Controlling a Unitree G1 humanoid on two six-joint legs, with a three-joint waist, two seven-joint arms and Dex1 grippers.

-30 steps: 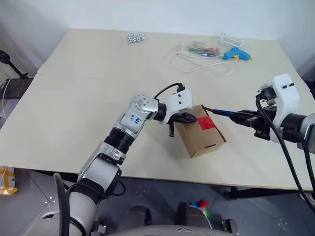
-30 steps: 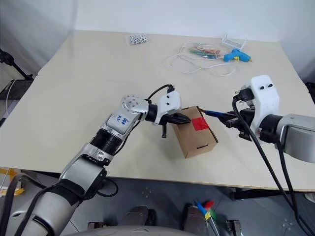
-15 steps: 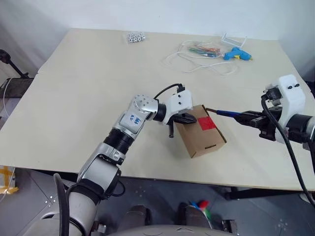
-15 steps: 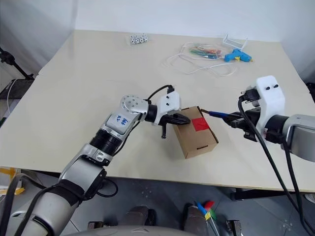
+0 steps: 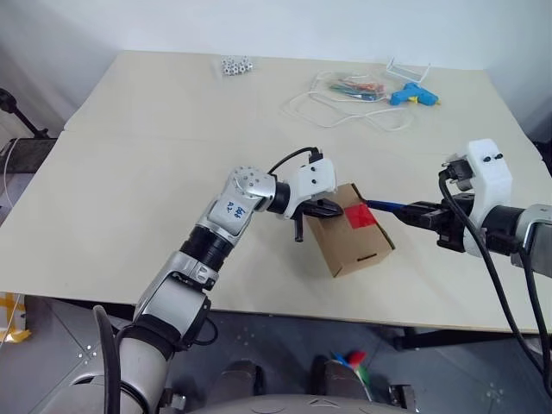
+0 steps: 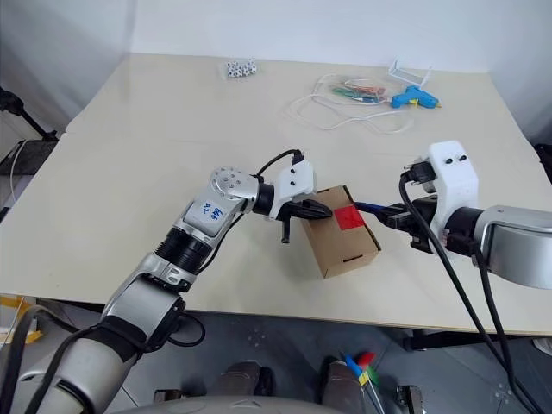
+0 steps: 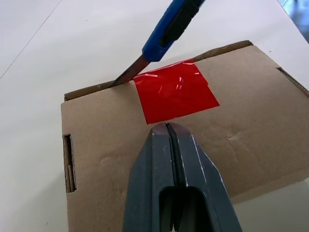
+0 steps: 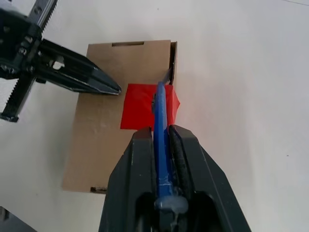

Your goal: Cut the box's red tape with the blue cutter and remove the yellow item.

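R pincer (image 5: 412, 209), pinching the slim dark-blue pen-shaped cutter (image 5: 385, 205), has come back in toward the small brown cardboard carton (image 5: 352, 229) vs half a sec ago, when it sat further out to the robot's right. Blade tip (image 7: 126, 75) now sits at the flap seam on the carton's far edge, just beside the corner of the bright red square tape patch (image 7: 175, 90); touching the cardboard or a hair off, can't tell. Tape looks whole, no slit visible.

L pincer (image 5: 323, 207) hasn't budged: fingers (image 7: 170, 159) pressed together, holding nothing, tips resting on the carton top right at the near edge of the red patch, prob. bracing it against the pull of the blade.

Carton sits on the pale tabletop (image 5: 155, 147) near the front edge, flaps shut. Yellow item presumably inside, not visible.

Meaning: approach done, cut not yet started. Next stroke needs the blade drawn along the seam through the tape, w/ carton kept pinned.
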